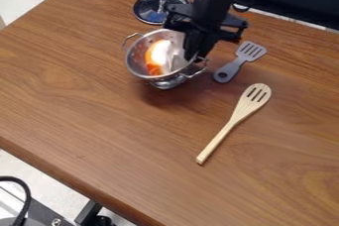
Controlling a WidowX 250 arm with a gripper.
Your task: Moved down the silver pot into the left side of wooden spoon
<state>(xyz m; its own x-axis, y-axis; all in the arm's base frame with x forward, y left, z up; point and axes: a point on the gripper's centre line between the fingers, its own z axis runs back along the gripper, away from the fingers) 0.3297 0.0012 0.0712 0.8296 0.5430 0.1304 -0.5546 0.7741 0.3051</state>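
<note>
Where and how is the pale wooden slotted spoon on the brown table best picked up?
Probably by the middle of its handle, coming straight down from above and closing across the width. The pale wooden slotted spoon lies flat, and the handle is slim and straight, while its slotted head is broader.

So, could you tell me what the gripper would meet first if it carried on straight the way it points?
The gripper points down at the pot, so probably its rim near the right-hand handle, though depth is unclear and it may already be touching.
</note>
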